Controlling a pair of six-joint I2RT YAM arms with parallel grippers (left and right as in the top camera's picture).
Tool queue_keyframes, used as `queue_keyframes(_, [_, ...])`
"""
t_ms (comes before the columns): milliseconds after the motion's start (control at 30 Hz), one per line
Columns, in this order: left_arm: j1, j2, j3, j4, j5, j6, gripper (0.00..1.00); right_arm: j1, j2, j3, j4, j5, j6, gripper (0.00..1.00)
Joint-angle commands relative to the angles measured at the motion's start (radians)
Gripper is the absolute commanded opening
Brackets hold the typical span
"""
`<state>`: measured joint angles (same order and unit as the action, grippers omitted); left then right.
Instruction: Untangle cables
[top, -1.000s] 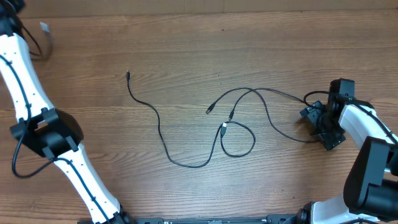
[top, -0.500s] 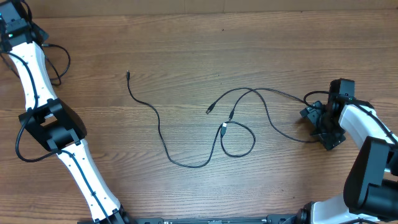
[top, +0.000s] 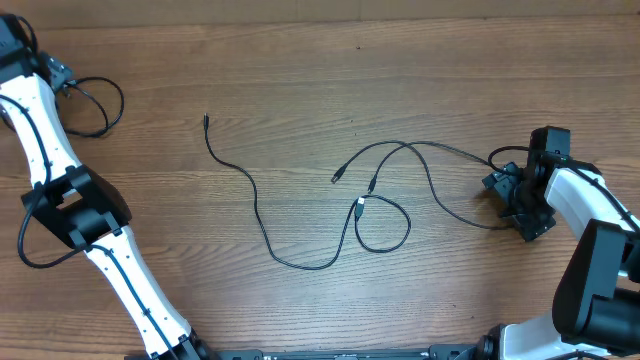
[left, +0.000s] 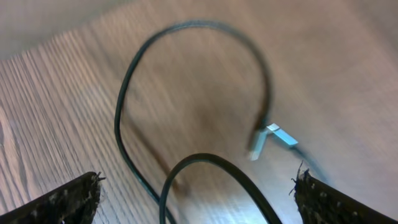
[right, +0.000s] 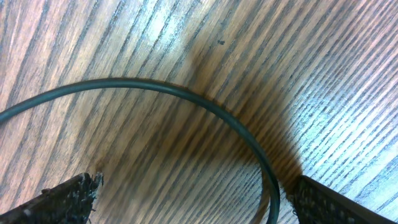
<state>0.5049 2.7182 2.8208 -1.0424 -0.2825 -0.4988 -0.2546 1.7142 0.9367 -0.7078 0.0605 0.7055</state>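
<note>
Looking down, middle cables: the long cable (top: 255, 205) winds from left of centre into a small loop mid-table. There it lies next to the crossing cable (top: 402, 146), whose two strands run right to the right gripper (top: 510, 203).
Overhead, looped cable (top: 121, 103): it lies in a separate loop at far left, just beside the left arm (top: 45, 130) and well apart from the middle cables.
Left wrist, left gripper (left: 199, 202): the jaws are spread wide and grip nothing.
Left wrist, cable: the blurred looped cable lies on the wooden table (left: 62, 93) beneath the gripper. Its silver plug (left: 280, 135) rests inside the curve.
Right wrist, jaws: they are spread wide, with nothing pinched.
Right wrist, cable: one black cord arcs across the wood between the two fingertips.
</note>
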Motion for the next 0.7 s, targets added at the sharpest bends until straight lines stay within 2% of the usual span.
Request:
queue_keyframes(0, [-0.006, -0.069, 0.126, -0.038, 0.127, -0.018, 1.0, -0.001, 0.005, 0.012, 0.008, -0.003, 0.0, 1.0])
queue_keyframes(133, [-0.017, -0.118, 0.223, -0.123, 0.283, -0.048, 1.0, -0.001, 0.005, 0.012, 0.008, -0.003, 0.0, 1.0])
queue_keyframes(200, [-0.024, -0.144, 0.243, -0.153, 0.422, -0.047, 1.0, -0.001, 0.005, 0.012, 0.008, -0.003, 0.0, 1.0])
queue_keyframes(333, [-0.033, -0.175, 0.246, -0.212, 0.811, -0.002, 1.0, -0.001, 0.005, 0.012, 0.008, -0.003, 0.0, 1.0])
queue_keyframes(400, [-0.043, -0.18, 0.246, -0.253, 0.892, 0.042, 1.0, -0.001, 0.005, 0.012, 0.008, -0.003, 0.0, 1.0])
queue_keyframes(467, [-0.066, -0.189, 0.246, -0.324, 0.819, 0.034, 1.0, -0.001, 0.005, 0.012, 0.008, -0.003, 0.0, 1.0])
queue_keyframes(667, [-0.168, -0.27, 0.247, -0.551, 0.414, 0.0, 1.0, -0.001, 0.005, 0.012, 0.008, -0.003, 0.0, 1.0])
